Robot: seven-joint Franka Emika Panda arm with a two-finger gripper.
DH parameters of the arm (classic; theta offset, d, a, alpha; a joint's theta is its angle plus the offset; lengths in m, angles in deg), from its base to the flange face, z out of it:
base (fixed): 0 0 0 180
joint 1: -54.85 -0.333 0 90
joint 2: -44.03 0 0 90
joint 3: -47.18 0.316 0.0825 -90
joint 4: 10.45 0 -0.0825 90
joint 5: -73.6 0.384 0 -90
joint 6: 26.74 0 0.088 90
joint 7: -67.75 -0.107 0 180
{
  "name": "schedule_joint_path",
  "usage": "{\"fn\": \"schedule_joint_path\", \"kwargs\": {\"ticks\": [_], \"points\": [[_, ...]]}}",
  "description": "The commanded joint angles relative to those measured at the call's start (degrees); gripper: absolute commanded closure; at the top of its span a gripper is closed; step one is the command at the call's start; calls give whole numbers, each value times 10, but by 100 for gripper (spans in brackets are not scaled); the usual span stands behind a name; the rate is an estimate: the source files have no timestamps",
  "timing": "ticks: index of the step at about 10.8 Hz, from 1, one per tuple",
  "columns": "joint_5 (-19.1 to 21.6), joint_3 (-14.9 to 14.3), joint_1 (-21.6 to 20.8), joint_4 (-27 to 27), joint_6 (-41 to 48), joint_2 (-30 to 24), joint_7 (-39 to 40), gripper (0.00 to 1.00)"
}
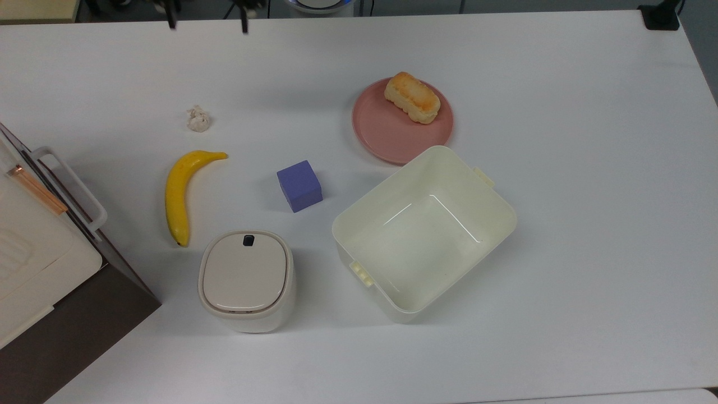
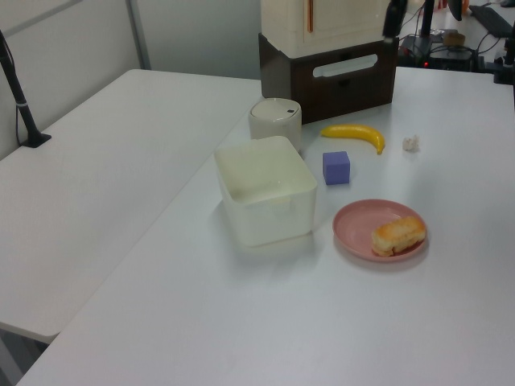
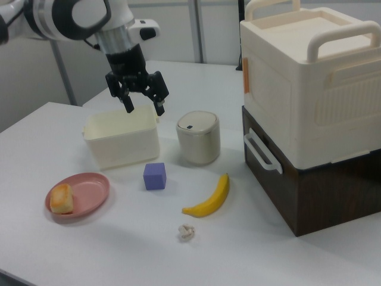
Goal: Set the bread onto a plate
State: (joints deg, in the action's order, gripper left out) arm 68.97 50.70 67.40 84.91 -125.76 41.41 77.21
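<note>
The bread (image 1: 412, 97), a golden-tan bun, lies on the far side of the pink plate (image 1: 387, 134), within its rim. In the right view the bread (image 3: 61, 198) rests on the plate (image 3: 89, 187) at the lower left. My gripper (image 3: 143, 101) hangs high in the air, open and with nothing in it, well away from the plate. In the top view its two dark fingertips (image 1: 171, 21) show at the upper edge, spread wide, with the gripper (image 1: 207, 19) far to the plate's left. The left view shows the bread (image 2: 398, 234) on the plate (image 2: 358, 225).
A cream tub (image 1: 426, 154) stands close to the plate. A purple cube (image 1: 299, 185), a banana (image 1: 179, 191), a crumpled paper ball (image 1: 197, 119) and a lidded white bin (image 1: 247, 280) lie to the top view's left. A cream-and-brown appliance (image 1: 33, 269) fills the lower left corner.
</note>
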Motion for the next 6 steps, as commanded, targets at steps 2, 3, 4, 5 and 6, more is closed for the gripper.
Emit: {"fn": "schedule_joint_path", "kwargs": {"ticks": [2, 3, 4, 5, 6], "points": [[33, -45, -4, -54, 97, -12, -13, 0], [37, -44, -4, -53, 98, -12, -14, 0], [49, -45, -3, -53, 98, -11, -15, 0], [68, -47, -2, -53, 94, -10, -17, 0], [74, -48, -2, -53, 93, -9, -18, 0]]}}
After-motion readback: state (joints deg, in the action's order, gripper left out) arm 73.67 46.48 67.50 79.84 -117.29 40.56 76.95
